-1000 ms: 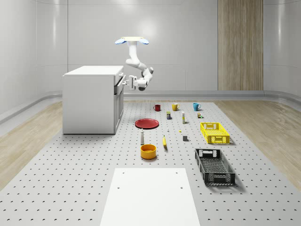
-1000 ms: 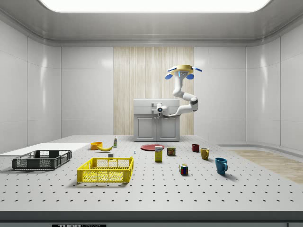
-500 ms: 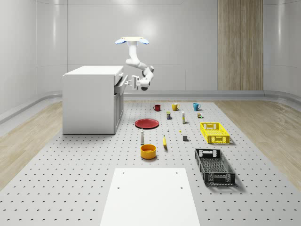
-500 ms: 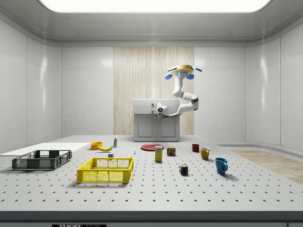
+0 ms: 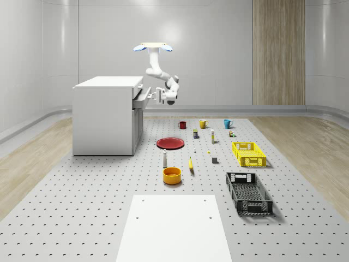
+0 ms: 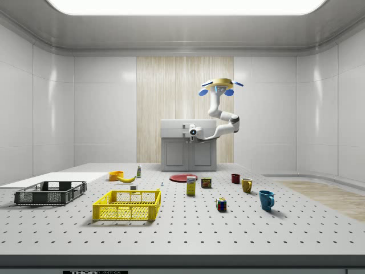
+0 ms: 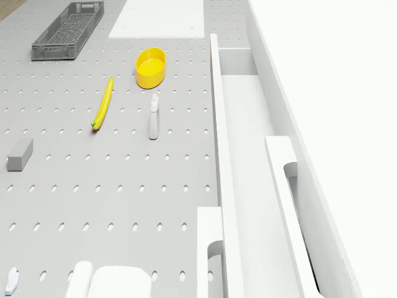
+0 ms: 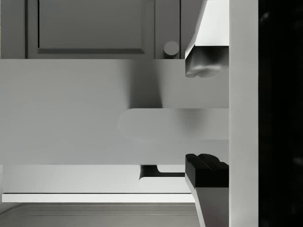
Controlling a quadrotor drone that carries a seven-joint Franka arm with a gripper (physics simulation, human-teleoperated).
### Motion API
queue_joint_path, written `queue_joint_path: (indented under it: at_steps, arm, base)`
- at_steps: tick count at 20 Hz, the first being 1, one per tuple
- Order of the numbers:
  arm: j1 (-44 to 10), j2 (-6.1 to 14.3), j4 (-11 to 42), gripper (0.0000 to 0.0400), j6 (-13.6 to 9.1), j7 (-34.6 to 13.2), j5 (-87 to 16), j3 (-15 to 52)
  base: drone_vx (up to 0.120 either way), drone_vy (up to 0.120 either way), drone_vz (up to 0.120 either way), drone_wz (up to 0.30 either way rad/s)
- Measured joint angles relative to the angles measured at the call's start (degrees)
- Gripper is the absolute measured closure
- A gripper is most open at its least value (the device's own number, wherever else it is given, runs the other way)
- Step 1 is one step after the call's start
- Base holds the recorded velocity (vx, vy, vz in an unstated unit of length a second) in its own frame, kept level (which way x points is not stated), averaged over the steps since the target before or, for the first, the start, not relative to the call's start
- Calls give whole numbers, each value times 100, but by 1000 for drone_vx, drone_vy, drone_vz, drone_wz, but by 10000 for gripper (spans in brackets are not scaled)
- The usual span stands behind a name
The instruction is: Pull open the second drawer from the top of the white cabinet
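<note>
- Fingers of the white two-finger gripper [image 8: 207, 120] clamped on the flat white handle bar [image 8: 243, 113] of the second white drawer [image 7: 248, 161], bar running crosswise between the pads.
- Drawer partly drawn from the white box cabinet [image 5: 104, 114], directly ahead of fingers; pull line straight back.
- Quadrotor drone [image 5: 152, 48] hovering above and before the cabinet front.

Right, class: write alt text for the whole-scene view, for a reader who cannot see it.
A drone hovers beside a white cabinet, its arm reaching down to a partly pulled-out drawer, gripper at the drawer's front. A red plate, mugs and crates lie on the pegboard floor.
</note>
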State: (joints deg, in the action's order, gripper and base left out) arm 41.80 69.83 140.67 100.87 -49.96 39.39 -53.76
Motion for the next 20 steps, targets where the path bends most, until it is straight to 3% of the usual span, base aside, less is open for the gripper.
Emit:
queue_joint_path:
  at_steps: [6,8,10,11,12,20]
  arm:
    - [25,21,58,110,85,1,28,42]
    - [31,28,67,185,100,-1,29,47]
    - [34,35,69,228,111,-4,28,49]
    - [12,22,53,206,89,-177,79,68]
    - [-16,-12,37,214,49,-2,80,61]
    - [30,43,-221,245,-225,-88,-229,-189]
  base:
    - [0,0,0,0]
    - [0,0,0,0]
    - [0,0,0,0]
    - [0,0,0,0]
    - [0,0,0,0]
    - [0,0,0,0]
